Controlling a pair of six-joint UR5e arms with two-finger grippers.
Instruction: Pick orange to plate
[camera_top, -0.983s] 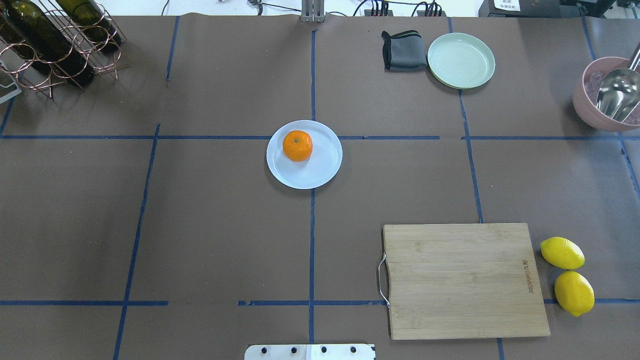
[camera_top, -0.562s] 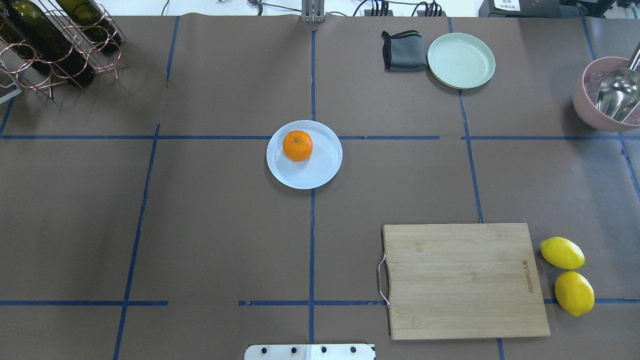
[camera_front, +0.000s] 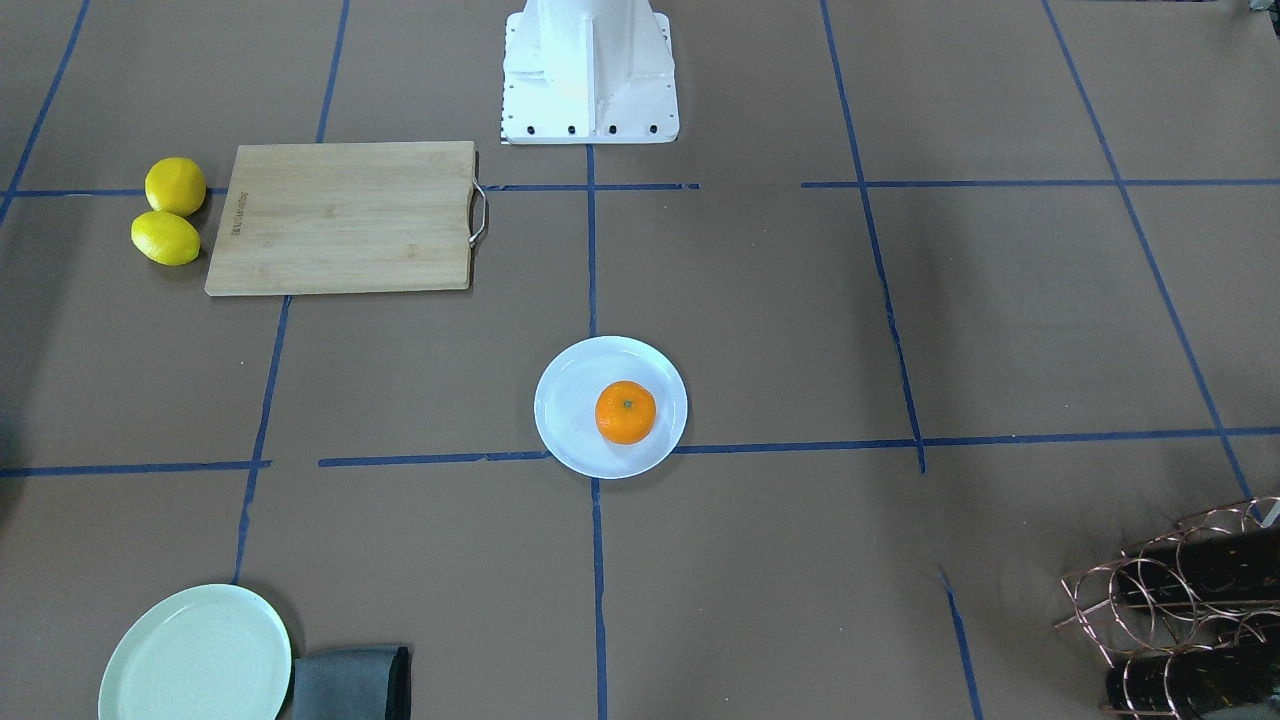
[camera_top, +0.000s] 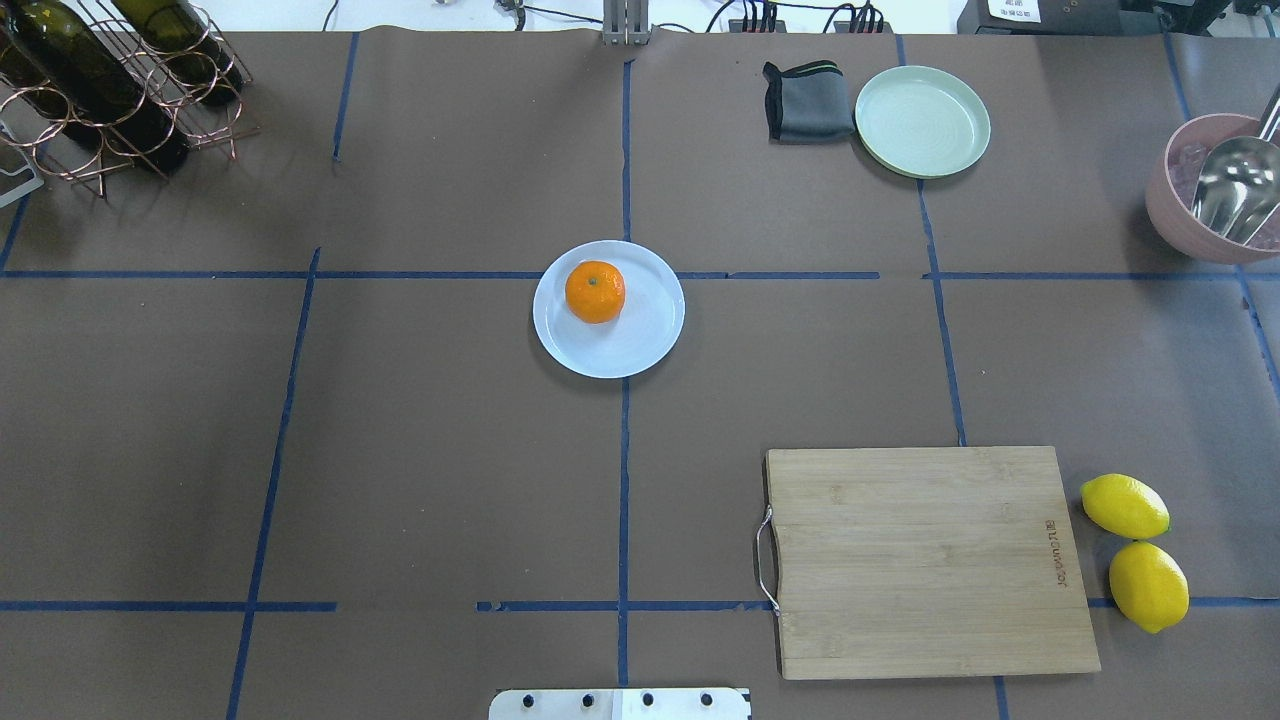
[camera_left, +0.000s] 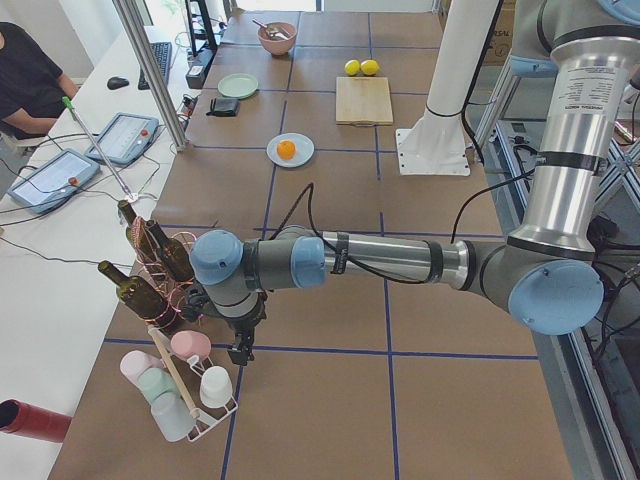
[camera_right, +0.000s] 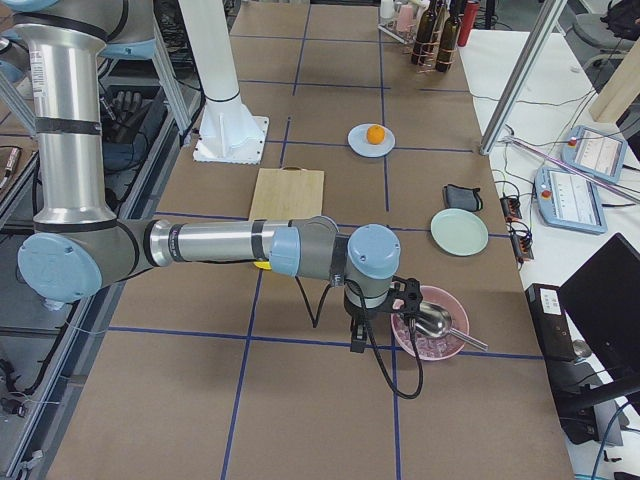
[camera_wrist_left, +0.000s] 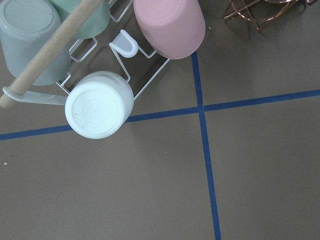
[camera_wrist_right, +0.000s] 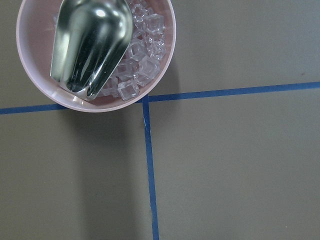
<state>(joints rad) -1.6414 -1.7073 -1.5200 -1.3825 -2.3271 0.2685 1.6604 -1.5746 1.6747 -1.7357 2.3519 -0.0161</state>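
1. Orange (camera_top: 595, 292) rests on the plate (camera_top: 645, 335) just above the centre of the overhead view. It lies in the plate's upper-left part with its green stem dot facing up, and nothing else touches it.
2. The plate sits on the brown table (camera_top: 430, 450) where 2 blue tape (camera_top: 623, 480) lines cross.
3. The left gripper (camera_left: 241, 352) shows only in the left side view, at the lower left of that frame. It points down at the table, well apart from the orange. I cannot tell whether its jaws are spread or closed.
4. The left wrist view looks down on a white cup (camera_wrist_left: 99, 111) and a pink cup (camera_wrist_left: 169, 25), both in a wire rack at the upper left of the frame. No fingers show there.
5. The right gripper (camera_right: 355, 345) shows only in the right side view, at the lower middle of that frame. It points down just beside a pink bowl (camera_right: 432, 340). Here too I cannot tell whether it is spread or closed.
6. The right wrist view shows that bowl at the upper left, holding ice (camera_wrist_right: 142, 70) and a metal scoop (camera_wrist_right: 92, 45). No fingers show there.
7. In the overhead view a board (camera_top: 925, 560) lies at the lower right, with 2 lemons (camera_top: 1124, 506) (camera_top: 1148, 586) just beside its right edge.
8. A green plate (camera_top: 922, 121) and a folded grey cloth (camera_top: 808, 100) lie side by side at the upper right.
9. A bottle rack (camera_top: 110, 90) holding dark bottles fills the upper-left corner.
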